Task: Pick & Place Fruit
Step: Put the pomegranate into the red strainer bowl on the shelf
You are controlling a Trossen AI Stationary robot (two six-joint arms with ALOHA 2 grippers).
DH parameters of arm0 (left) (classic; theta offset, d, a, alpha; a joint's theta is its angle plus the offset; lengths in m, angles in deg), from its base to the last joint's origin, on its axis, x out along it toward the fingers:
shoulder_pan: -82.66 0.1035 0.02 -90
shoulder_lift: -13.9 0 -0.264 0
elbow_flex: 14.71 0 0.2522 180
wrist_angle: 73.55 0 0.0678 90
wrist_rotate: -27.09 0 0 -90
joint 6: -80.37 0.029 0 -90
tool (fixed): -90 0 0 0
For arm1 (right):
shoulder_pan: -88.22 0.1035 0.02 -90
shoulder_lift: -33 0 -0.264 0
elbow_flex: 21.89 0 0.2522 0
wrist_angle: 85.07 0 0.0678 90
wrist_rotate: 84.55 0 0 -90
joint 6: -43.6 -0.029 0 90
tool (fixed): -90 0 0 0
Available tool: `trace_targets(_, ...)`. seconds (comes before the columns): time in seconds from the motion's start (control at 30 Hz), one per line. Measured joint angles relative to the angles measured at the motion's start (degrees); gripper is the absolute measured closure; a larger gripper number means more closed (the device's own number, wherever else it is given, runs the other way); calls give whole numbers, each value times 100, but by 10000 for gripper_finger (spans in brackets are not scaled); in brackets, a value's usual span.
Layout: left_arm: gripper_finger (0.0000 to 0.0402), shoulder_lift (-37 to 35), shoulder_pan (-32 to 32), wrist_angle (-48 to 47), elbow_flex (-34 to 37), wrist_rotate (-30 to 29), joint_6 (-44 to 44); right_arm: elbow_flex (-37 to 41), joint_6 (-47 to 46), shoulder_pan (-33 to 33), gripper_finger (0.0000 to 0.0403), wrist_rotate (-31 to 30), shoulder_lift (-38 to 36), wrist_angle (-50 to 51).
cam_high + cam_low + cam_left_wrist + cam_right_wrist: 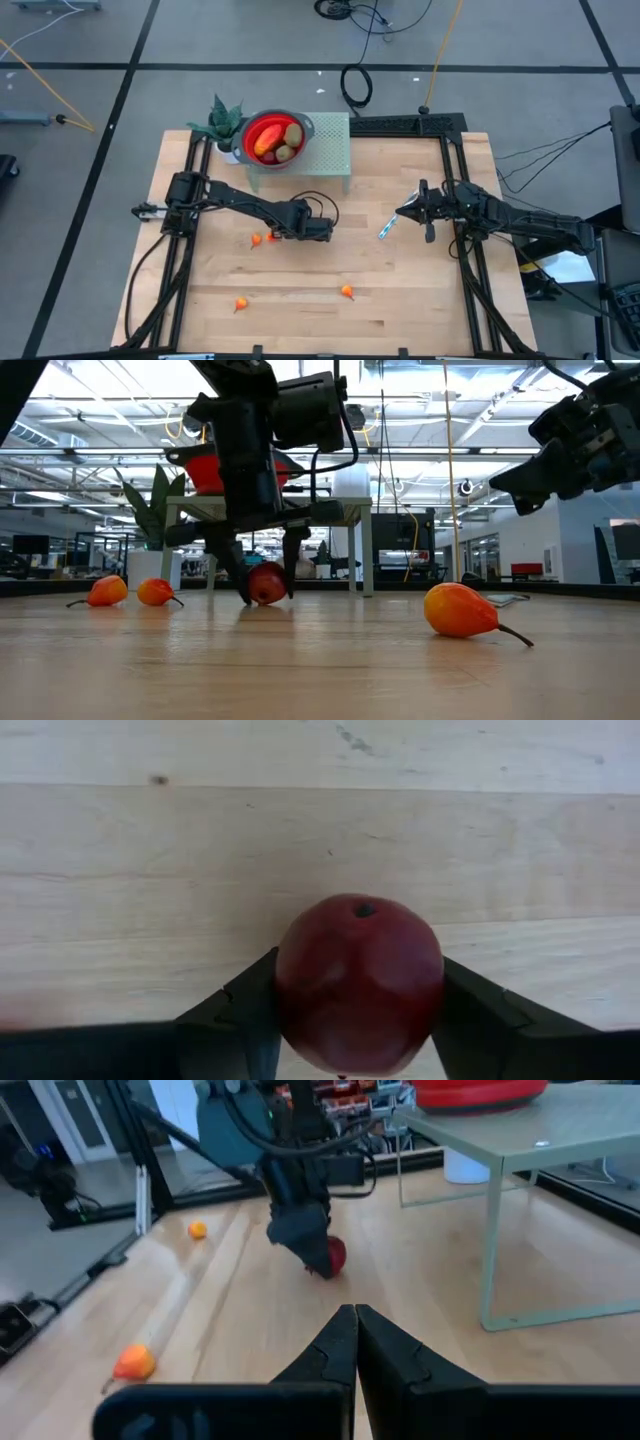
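Left end effector (266,588) down at tabletop (420,290) level near middle, clamped on dark red round fruit (360,985). Fruit squeezed between both fingers (235,1015), one on each side, stem dimple visible to wrist camera. Low view: red fruit (266,584) touching or just off the wood, cannot tell which; fingertips on either side of it.

High view: left end effector (272,235) hiding the gripped fruit. Two small orange fruits (256,240) just beside it. Two more orange pieces nearer front edge: one (241,304) left, one (347,292) centre, well apart from each other.

Red bowl (271,137) with grey rim on pale green stand (330,150) at back of tabletop, holding an orange-red oval and brownish-green ovals. Green plant (224,120) just beside the bowl.

Right end effector (356,1340) hanging above right side of tabletop, fingers pressed together, gripping nothing. Blue-and-white stick (386,226) lying on wood near right end effector (405,212).

Low view only: orange fruit with stem (462,610) close to camera, two small orange ones (107,591) (155,592) at left, right arm raised clear of the wood. Right wrist view only: left arm from the side, red fruit (335,1256) at its tip, two orange pieces (197,1230) (134,1362) at left. Bowl contents seen only in high view.
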Motion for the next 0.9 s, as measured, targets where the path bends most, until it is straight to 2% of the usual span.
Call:
trace_targets(0.17, 223, 10, -12, 17, 1, -102, -2, 354, 6, 0, 403, -6, 5, -626)
trace_targets(0.37, 199, 17, -12, 26, 5, -56, -8, 359, 6, 0, 403, 16, 12, -692)
trace_targets(0.63, 218, 29, -10, -2, -52, -52, -40, 368, 6, 2, 403, 16, 12, -712)
trace_targets(0.9, 210, 32, -10, -11, -65, -45, -20, 370, 4, 0, 403, 14, 12, -737)
